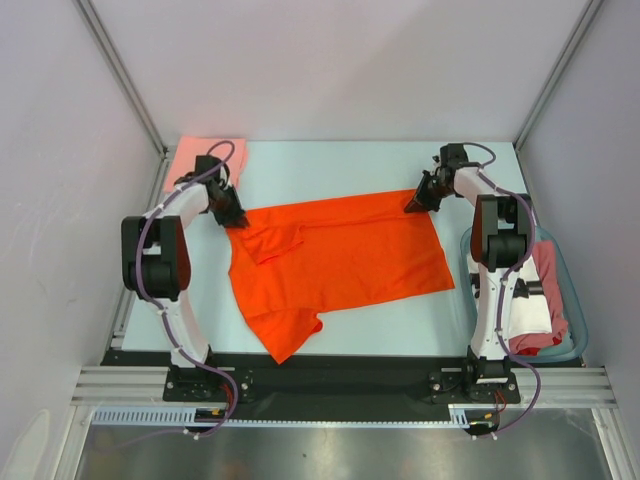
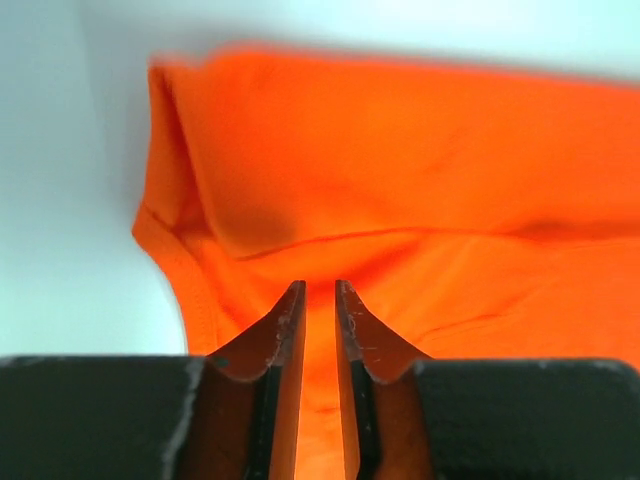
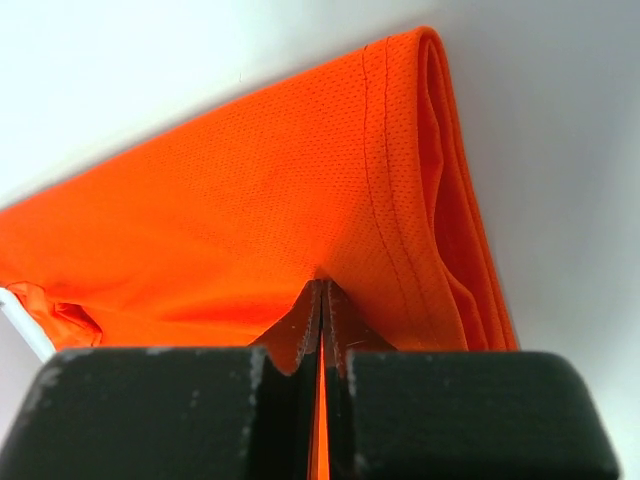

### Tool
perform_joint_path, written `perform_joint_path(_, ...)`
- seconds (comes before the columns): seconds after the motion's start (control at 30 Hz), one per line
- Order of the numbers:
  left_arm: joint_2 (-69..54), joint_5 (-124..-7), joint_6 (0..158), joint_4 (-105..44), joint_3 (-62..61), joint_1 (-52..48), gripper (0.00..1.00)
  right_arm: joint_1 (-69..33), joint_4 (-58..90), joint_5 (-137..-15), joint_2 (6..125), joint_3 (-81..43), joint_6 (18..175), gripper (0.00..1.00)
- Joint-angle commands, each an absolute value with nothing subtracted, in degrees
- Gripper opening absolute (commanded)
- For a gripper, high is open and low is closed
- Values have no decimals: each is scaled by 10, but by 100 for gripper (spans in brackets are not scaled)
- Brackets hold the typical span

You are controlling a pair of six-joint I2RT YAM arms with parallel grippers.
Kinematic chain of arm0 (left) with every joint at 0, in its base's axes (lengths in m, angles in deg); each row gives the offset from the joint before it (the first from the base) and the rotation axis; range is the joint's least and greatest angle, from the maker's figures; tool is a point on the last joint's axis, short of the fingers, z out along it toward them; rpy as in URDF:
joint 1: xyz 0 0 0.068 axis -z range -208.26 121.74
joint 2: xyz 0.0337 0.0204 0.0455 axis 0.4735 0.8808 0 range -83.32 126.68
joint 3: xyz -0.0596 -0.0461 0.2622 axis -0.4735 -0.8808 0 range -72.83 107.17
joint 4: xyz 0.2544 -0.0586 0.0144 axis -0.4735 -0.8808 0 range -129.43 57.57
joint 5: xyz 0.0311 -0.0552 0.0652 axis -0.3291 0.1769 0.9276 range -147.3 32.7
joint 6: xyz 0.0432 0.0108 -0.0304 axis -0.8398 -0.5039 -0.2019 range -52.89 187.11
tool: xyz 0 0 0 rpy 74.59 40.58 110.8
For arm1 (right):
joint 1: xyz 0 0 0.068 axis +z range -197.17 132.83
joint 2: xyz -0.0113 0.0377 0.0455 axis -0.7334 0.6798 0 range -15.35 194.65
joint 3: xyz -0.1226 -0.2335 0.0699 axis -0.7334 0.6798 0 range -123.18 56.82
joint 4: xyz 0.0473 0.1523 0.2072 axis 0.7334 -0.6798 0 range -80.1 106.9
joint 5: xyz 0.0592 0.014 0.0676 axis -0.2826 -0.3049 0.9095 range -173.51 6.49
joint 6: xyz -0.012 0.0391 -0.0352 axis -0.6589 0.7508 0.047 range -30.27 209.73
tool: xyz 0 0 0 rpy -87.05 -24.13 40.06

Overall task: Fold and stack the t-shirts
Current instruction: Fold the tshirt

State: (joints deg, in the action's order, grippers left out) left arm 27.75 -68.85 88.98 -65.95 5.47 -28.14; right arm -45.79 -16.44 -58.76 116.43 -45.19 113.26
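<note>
A bright orange-red t-shirt (image 1: 340, 255) lies spread across the middle of the table, with one sleeve folded over near its left side. At its far left corner my left gripper (image 1: 232, 213) has its narrow-set jaws slightly open just above the cloth (image 2: 400, 200), with nothing held between the fingers (image 2: 318, 285). My right gripper (image 1: 418, 203) is shut on the far right corner, pinching the stitched hem (image 3: 375, 150) between its fingertips (image 3: 325, 283). That corner lies on the table.
A folded pale salmon-pink t-shirt (image 1: 205, 153) lies at the back left corner, just behind the left arm. A translucent blue-green tub (image 1: 577, 320) at the right holds white (image 1: 530, 310) and dusty pink (image 1: 550, 275) shirts beside the right arm's base.
</note>
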Motion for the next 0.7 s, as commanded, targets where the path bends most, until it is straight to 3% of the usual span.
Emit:
perform_joint_path(0.0, 244, -697, 891, -657, 137, -302, 23, -456, -182, -615, 1137, -466, 1124, 0)
perform_joint_path(0.23, 363, -749, 918, -672, 267, -320, 17, -452, -182, -593, 1138, -507, 1142, 0)
perform_joint_path(0.67, 386, -653, 857, -690, 188, -343, 16, -461, -177, -604, 1128, -466, 1132, 0)
